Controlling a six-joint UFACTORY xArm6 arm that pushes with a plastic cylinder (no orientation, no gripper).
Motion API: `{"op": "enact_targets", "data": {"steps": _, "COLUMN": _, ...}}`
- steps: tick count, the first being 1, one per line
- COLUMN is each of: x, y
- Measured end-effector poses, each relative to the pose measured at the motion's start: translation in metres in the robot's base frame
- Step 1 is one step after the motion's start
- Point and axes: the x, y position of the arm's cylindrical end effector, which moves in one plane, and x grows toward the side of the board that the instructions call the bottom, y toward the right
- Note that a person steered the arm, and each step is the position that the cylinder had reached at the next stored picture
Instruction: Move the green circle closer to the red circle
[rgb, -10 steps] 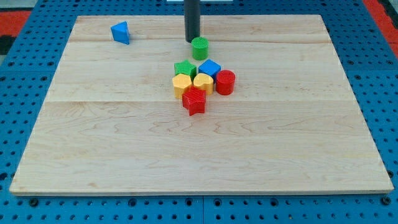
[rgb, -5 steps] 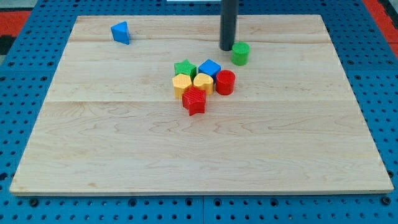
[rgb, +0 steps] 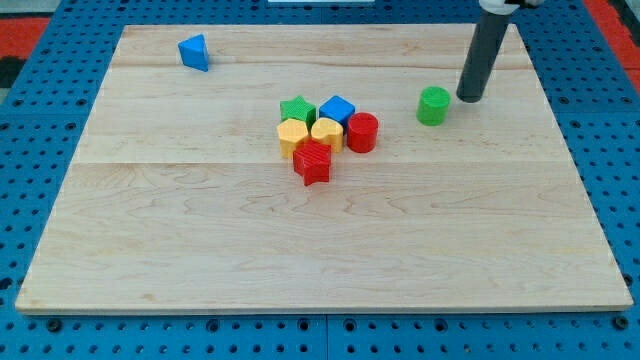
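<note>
The green circle (rgb: 434, 105) stands alone on the wooden board, to the right of the cluster. The red circle (rgb: 362, 132) is at the right edge of the cluster, about a block's width or more to the left of and slightly below the green circle. My tip (rgb: 469, 97) is just to the right of the green circle and a little above it, close to it with a small gap.
The cluster holds a green star (rgb: 297, 109), a blue block (rgb: 338, 108), a yellow hexagon (rgb: 292, 136), a yellow heart (rgb: 326, 132) and a red star (rgb: 312, 162). A blue triangle (rgb: 195, 51) lies at the top left. The board's right edge (rgb: 560, 120) is near.
The green circle was pushed to the right and slightly down, away from the cluster. My tip went from its left side over to its right side.
</note>
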Motion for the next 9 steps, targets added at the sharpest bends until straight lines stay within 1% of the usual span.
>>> {"op": "enact_targets", "data": {"steps": 1, "x": -0.007, "y": -0.034}}
{"op": "enact_targets", "data": {"steps": 2, "x": -0.013, "y": -0.056}}
{"op": "enact_targets", "data": {"steps": 7, "x": 0.057, "y": -0.056}}
{"op": "enact_targets", "data": {"steps": 9, "x": 0.079, "y": -0.056}}
